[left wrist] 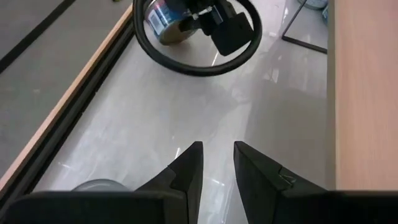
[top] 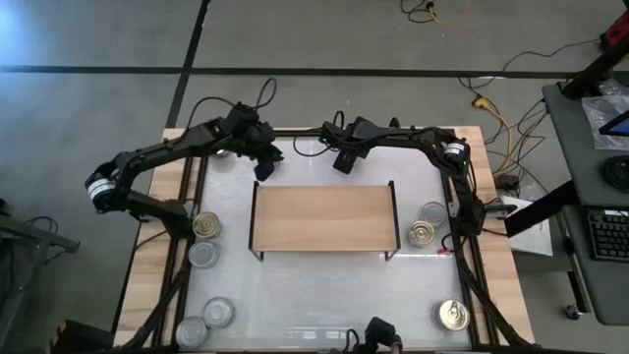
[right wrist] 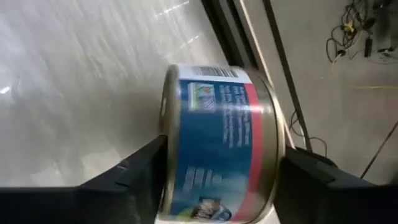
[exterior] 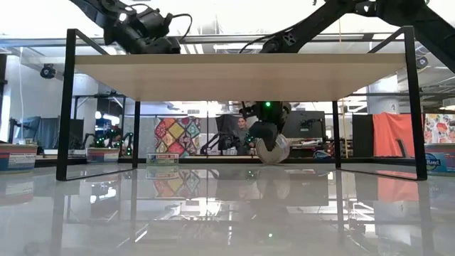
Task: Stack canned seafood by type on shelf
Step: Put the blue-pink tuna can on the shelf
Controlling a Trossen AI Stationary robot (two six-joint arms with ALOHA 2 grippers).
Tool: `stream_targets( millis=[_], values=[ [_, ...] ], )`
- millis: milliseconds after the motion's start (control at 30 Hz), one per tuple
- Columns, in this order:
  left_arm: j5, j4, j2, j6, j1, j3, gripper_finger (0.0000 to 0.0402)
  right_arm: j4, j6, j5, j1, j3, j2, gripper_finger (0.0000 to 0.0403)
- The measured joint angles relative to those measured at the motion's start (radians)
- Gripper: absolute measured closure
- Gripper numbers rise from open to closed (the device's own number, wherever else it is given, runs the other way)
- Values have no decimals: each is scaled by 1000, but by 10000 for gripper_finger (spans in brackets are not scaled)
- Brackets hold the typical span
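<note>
The shelf (top: pixel 324 218), a light-wood board on black legs, stands mid-table with nothing on it. My right gripper (top: pixel 343 160) is just beyond its far edge, shut on a blue-labelled can (right wrist: pixel 217 149); the low view shows that can (exterior: pixel 272 151) behind the shelf (exterior: pixel 242 75). My left gripper (left wrist: pixel 217 149) hangs just beyond the shelf's far left corner, open by a narrow gap and holding nothing. On the tabletop, a gold-topped can (top: pixel 206 226) and a silver one (top: pixel 202 255) rest left of the shelf. A silver (top: pixel 432 212) and a gold one (top: pixel 422 234) rest to its right. My right gripper pinches the can between its two fingers (right wrist: pixel 137 171), one on each flat end (right wrist: pixel 166 124). The fingers slant down from the far side. The can lies on its side in the hold, label toward the wrist camera. Whether it is clear of the table I cannot tell.
More cans stand near the front left (top: pixel 218 313), (top: pixel 192 331) and front right (top: pixel 453 315). Another silver can (left wrist: pixel 96 185) shows partly under my left gripper. A black cable loop (left wrist: pixel 186 65) hangs in front of the right gripper. A wooden border (top: pixel 157 246) edges the white table.
</note>
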Motion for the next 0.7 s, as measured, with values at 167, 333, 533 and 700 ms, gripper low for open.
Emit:
stream_targets(
  millis=[167,333,533,700],
  values=[
    [-18,5,-8,-5,0,-1,326,0,-9,-65,-3,0,0,149],
    [-19,8,-8,-1,0,3,326,2,16,-152,-2,0,0,158],
    [-20,15,-7,-1,0,2,326,-2,5,-153,3,1,0,187],
    [-20,15,-7,-1,0,2,326,-7,-34,-75,14,6,0,224]
  ],
)
